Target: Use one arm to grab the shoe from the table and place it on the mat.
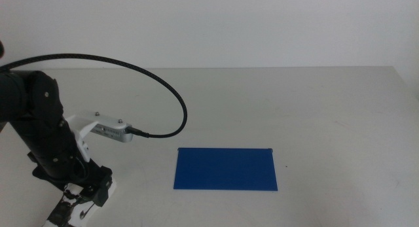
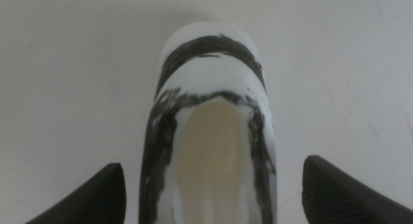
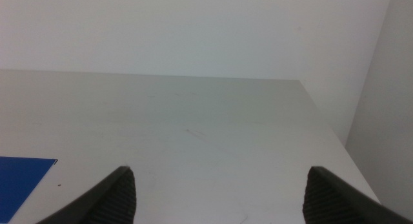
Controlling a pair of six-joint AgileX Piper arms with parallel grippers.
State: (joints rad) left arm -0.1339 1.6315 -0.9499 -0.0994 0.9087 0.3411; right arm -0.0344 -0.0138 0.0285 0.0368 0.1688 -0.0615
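Observation:
The white shoe with black patches [image 1: 63,214] lies on the table [image 1: 294,103] at the front left corner, mostly covered by the left arm [image 1: 39,122]. My left gripper [image 1: 88,191] is lowered over it. In the left wrist view the shoe [image 2: 210,88] sits between the open jaws of the left gripper [image 2: 214,164], with a gap on each side. The deep blue mat [image 1: 225,169] lies flat at the front middle of the table, to the right of the shoe. My right gripper [image 3: 219,169] is open and empty, out of the middle view.
A thick black cable [image 1: 163,83] arcs from the left arm over the table to the white bracket [image 1: 108,129]. The right wrist view shows a corner of the mat [image 3: 22,175] and the table's far right edge [image 3: 322,114].

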